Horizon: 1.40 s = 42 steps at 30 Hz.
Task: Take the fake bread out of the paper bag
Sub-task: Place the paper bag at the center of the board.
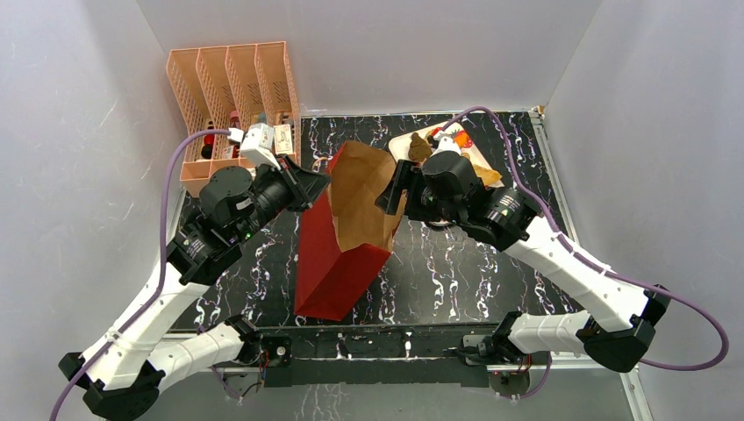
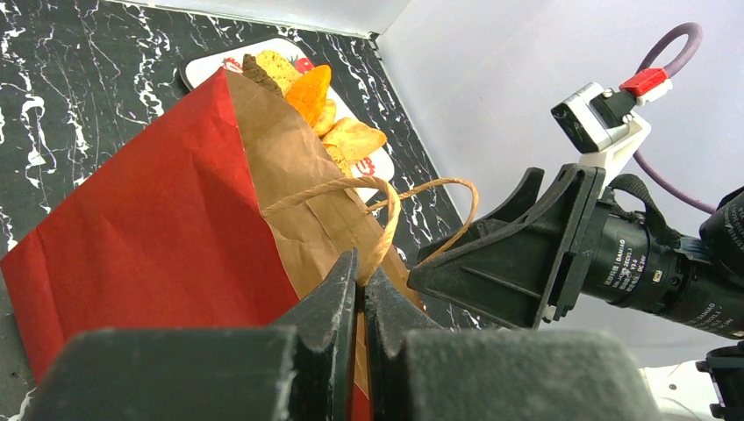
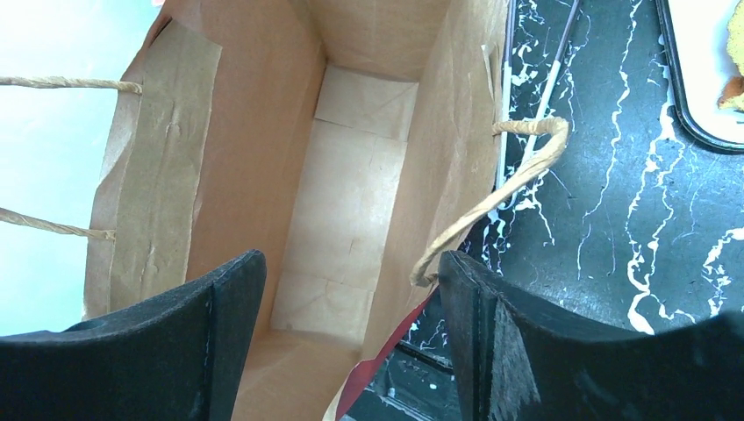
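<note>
The paper bag [image 1: 338, 263], red outside and brown inside, leans in the middle of the table with its mouth up and toward the back. My left gripper [image 1: 316, 182] is shut on the bag's left cord handle [image 2: 386, 210], which sits pinched between the fingertips of the left gripper [image 2: 361, 263]. My right gripper [image 3: 351, 267] is open at the mouth, one finger inside the bag [image 3: 351, 202] and one outside its right wall. The bag's inside shows only bare paper. Several pieces of fake bread [image 1: 419, 147] lie on a white tray [image 1: 399, 140] at the back right.
A peach slotted organiser [image 1: 232, 96] with small bottles stands at the back left, close behind the left arm. White walls close in the black marbled table [image 1: 456, 272] on three sides. The tray [image 3: 702, 96] lies just right of the bag.
</note>
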Each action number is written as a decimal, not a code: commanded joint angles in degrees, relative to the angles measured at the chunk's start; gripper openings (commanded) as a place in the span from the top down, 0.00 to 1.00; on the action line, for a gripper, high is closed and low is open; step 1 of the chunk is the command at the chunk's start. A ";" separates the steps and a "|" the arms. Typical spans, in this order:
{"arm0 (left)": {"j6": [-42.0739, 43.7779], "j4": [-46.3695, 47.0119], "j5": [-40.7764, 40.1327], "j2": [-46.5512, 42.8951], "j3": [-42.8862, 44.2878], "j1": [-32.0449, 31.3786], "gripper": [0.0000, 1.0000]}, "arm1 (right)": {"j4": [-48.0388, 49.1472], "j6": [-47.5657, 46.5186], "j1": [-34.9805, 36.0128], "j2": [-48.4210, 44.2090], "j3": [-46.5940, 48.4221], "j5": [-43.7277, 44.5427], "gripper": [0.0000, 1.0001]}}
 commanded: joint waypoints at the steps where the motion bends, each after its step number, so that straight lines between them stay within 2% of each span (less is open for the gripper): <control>1: 0.83 2.46 1.11 0.14 0.41 0.35 1.00 | 0.49 1.34 0.43 -1.64 0.80 0.74 0.30; 10: 0.73 3.14 -0.39 0.09 -0.09 0.33 1.00 | -2.61 1.80 0.65 -2.34 2.17 0.05 0.30; 32: 0.23 6.60 -1.67 0.97 -1.75 0.36 1.00 | -6.80 7.63 0.62 -6.38 -3.10 -0.23 0.24; 42: 0.38 7.80 0.68 2.22 -1.65 0.30 1.00 | -1.53 7.80 0.65 -5.43 -6.52 1.00 0.24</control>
